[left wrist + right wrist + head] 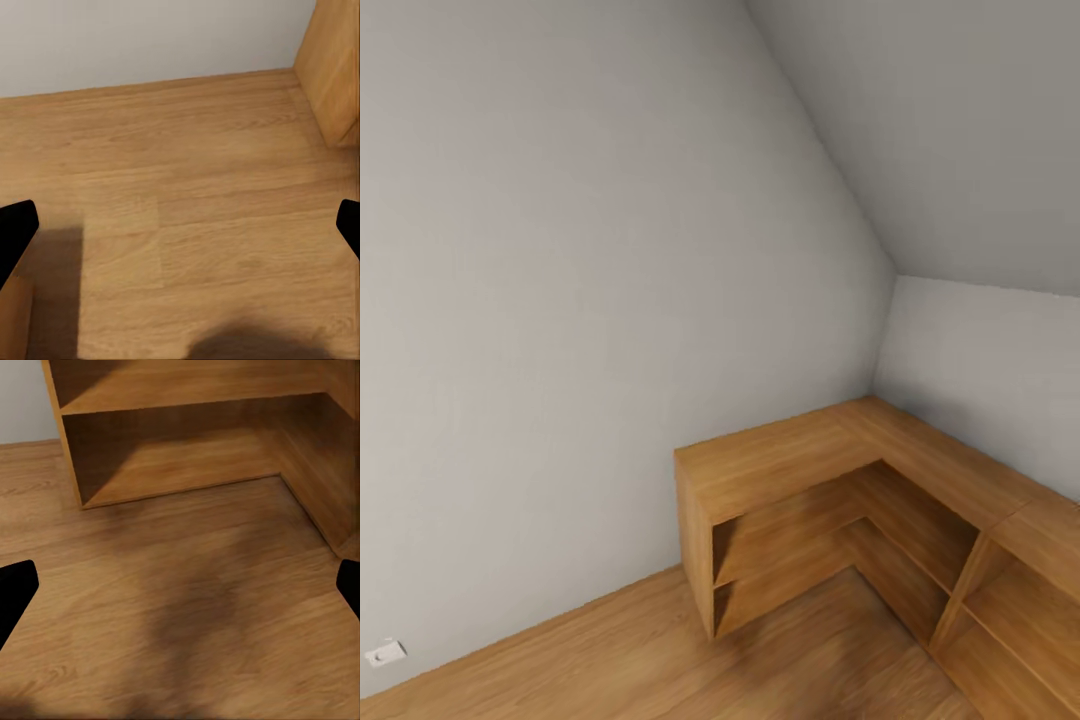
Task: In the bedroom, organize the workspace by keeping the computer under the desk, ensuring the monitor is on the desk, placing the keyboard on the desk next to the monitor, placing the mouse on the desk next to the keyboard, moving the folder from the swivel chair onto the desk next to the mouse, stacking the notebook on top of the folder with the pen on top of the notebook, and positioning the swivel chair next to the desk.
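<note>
Desk things were not in sight; the robot faced a corner shelf [840, 470] and floor [180, 210], seemingly in transit. Both the left claw [180, 232] and right claw [180, 592] hung spread wide, holding nothing. Next it likely needed to find the desk.

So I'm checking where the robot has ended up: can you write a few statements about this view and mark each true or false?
1. An L-shaped wooden shelf unit fills the room's corner. True.
2. Books fill its shelves. False: the compartments that show are bare.
3. The floor is wood. True.
4. The left hand grips a pen. False: its fingers stand wide apart over bare floor.
5. A white outlet sits low on the wall. True.
</note>
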Robot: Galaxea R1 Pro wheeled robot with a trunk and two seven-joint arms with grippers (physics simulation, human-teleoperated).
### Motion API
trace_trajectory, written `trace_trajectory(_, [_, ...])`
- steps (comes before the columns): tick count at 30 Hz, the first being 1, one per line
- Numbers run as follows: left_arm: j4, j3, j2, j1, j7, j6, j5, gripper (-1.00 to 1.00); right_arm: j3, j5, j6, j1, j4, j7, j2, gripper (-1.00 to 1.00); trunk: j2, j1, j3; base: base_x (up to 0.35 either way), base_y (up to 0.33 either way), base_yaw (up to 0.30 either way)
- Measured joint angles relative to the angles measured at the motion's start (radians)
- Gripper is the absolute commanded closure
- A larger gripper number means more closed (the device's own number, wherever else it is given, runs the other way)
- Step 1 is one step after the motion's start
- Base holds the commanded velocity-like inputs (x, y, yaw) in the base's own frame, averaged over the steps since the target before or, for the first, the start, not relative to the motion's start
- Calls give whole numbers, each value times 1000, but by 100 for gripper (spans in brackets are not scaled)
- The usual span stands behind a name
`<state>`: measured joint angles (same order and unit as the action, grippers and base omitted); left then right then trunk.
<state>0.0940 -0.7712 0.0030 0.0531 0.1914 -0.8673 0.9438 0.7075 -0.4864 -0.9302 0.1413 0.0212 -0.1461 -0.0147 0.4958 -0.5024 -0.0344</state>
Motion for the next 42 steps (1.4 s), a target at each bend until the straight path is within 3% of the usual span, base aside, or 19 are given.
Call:
trace_trajectory(7, [-1,-1,-4,0,-1,0,-1,-100,0,0,0,0,0,-1,1,-100,0,0,6,195,20,-250])
trace_trajectory(42, [-1,-1,-5,0,-1,3,-2,-100,-1,-10,6,0,-2,-5,6,-100,0,0,10,18,0,-292])
